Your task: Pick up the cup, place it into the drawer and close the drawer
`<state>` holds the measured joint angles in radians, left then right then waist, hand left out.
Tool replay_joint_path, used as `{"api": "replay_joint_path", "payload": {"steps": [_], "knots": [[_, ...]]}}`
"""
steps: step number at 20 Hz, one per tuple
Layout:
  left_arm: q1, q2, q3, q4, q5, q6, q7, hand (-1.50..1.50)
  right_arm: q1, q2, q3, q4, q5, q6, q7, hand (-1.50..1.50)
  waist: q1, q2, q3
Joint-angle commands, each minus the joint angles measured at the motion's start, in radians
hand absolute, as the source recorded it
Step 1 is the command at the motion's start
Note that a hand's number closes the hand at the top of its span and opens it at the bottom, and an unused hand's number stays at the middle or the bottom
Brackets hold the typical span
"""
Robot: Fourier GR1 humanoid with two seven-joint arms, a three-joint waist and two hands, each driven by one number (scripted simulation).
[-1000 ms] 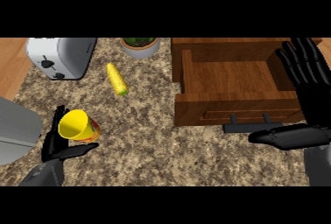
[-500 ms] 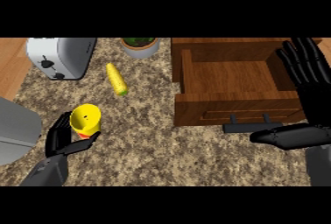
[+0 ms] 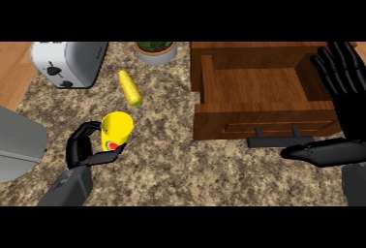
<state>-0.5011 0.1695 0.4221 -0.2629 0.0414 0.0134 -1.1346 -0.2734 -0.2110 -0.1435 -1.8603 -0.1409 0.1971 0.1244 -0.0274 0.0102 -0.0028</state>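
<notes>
The yellow cup [image 3: 115, 128], with a red mark on its side, is lifted off the speckled counter at the lower left. My left hand [image 3: 84, 151] is shut on it, fingers curled round its lower part. The open wooden drawer [image 3: 266, 86] lies at the upper right, its inside bare, with a dark handle [image 3: 276, 141] on its front. At the right edge my right hand [image 3: 350, 116] rests open beside the drawer, fingers up and thumb pointing left below the handle.
A yellow corn cob [image 3: 130, 88] lies on the counter beyond the cup. A silver toaster [image 3: 68, 63] stands at the back left and a potted plant [image 3: 156, 51] at the back. A grey appliance [image 3: 18, 140] fills the left edge.
My left hand has carried the cup to the right and away from me, tipping it so its side now shows. The right hand has not moved.
</notes>
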Motion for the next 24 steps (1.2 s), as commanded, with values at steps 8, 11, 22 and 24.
{"api": "replay_joint_path", "payload": {"steps": [8, 11, 22, 24], "knots": [[-0.139, -0.072, -0.106, -0.143, -0.022, -0.197, 0.040, 1.50, 0.016, -0.008, -0.007, 0.006, 0.020, -0.001, -0.011, -1.50, 0.021, -0.013, 0.003], [-0.240, -0.081, -0.116, -0.234, -0.006, -0.152, 0.143, 1.50, 0.005, -0.017, -0.016, 0.027, 0.007, 0.010, -0.009, -1.50, 0.033, -0.017, 0.004], [-0.410, -0.168, -0.275, -0.533, 0.036, 0.003, 0.575, 1.50, 0.016, 0.009, 0.000, -0.009, 0.031, -0.025, 0.013, -1.50, 0.031, -0.018, 0.003], [-0.453, -0.169, -0.367, -0.551, 0.085, 0.062, 0.624, 1.50, 0.021, 0.006, -0.001, 0.032, 0.056, -0.020, -0.033, -1.50, 0.022, -0.017, 0.004]]}}
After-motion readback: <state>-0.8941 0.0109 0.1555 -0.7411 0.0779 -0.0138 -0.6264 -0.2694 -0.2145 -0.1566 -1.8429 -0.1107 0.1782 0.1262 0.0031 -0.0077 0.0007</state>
